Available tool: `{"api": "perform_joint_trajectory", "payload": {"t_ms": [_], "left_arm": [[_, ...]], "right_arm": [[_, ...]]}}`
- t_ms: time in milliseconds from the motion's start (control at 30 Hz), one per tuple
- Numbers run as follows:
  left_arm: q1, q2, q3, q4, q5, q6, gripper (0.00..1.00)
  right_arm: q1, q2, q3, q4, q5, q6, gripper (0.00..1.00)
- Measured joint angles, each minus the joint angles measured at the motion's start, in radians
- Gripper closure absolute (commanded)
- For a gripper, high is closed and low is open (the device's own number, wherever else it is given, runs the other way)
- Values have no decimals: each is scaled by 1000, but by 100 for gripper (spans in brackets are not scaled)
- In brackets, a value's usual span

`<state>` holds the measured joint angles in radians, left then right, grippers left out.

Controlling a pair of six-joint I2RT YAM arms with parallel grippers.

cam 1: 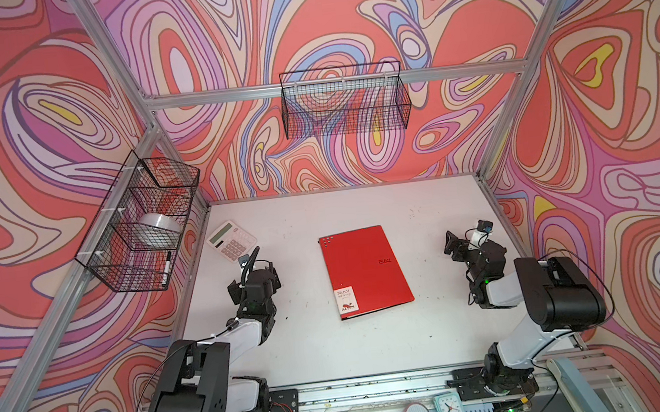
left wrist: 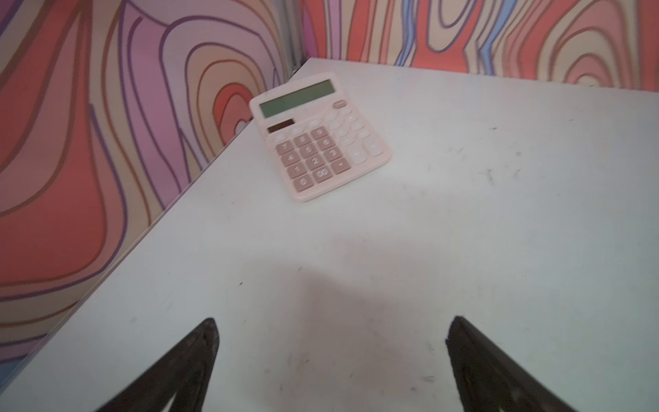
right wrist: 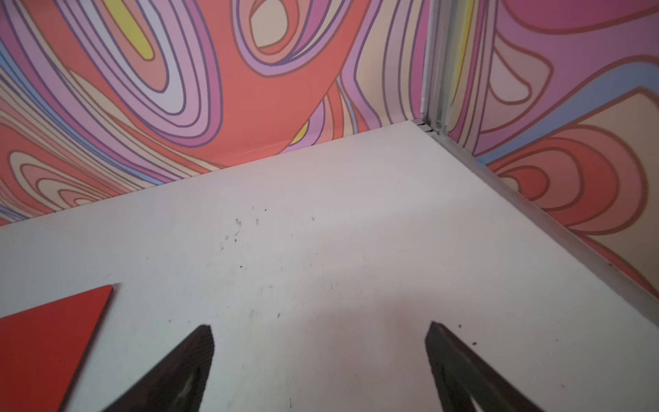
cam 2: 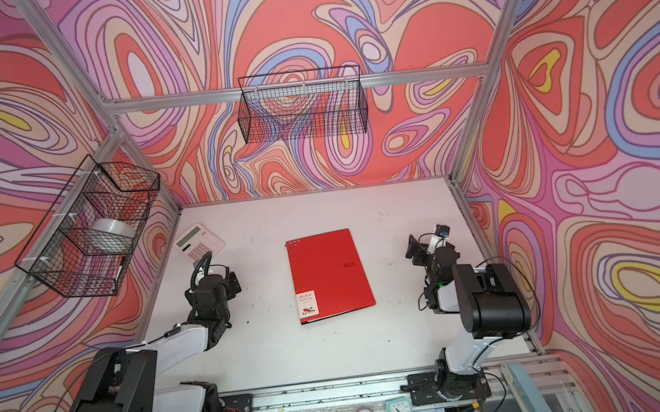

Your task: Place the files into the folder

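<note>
The left pincer [left wrist: 331, 321] and right pincer [right wrist: 321, 324] hung spread, empty, over the counter [cam 1: 313, 342]; the closed folder [cam 1: 364, 270] lay between them.

One red folder [cam 1: 367, 261], one calculator [cam 1: 231, 240], two wire baskets [cam 1: 346, 117], one small clock [cam 1: 449, 408]

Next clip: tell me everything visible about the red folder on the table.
The thin red folder lies closed and flat near the middle of the white table, slightly turned. Its smooth cover, plastic by the look, bears dark "RAY" lettering near one long edge, a white-and-pink label at the near left corner and small dots at the far left corner. Only the table touches it; the left gripper and right gripper stand apart, one on each side.
</note>
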<state>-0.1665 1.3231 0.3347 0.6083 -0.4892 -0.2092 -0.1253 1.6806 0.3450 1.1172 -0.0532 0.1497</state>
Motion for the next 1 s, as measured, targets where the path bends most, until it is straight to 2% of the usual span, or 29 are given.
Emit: {"api": "perform_joint_trajectory", "payload": {"t_ms": [133,300,400,500,633,667,767,1000], "left_arm": [[0,-10,-10,53,51,27,0],[-1,-23,-11,66,23,61,0],[-1,23,-27,187,-15,114,0],[15,127,-49,318,-9,153,0],[59,196,-34,348,95,174,0],[77,212,-4,295,126,171,0],[128,226,24,289,195,161,0],[129,228,39,260,235,153,0]], "right_arm": [[5,24,7,-13,-37,-22,2],[17,24,36,-18,-46,-40,2],[23,24,54,-37,-49,-52,1],[29,24,64,-45,-49,-59,2],[29,24,64,-57,-48,-62,2],[29,24,65,-59,-48,-63,2],[34,24,69,-72,-48,-66,2],[104,35,156,-169,6,-105,2]]}}
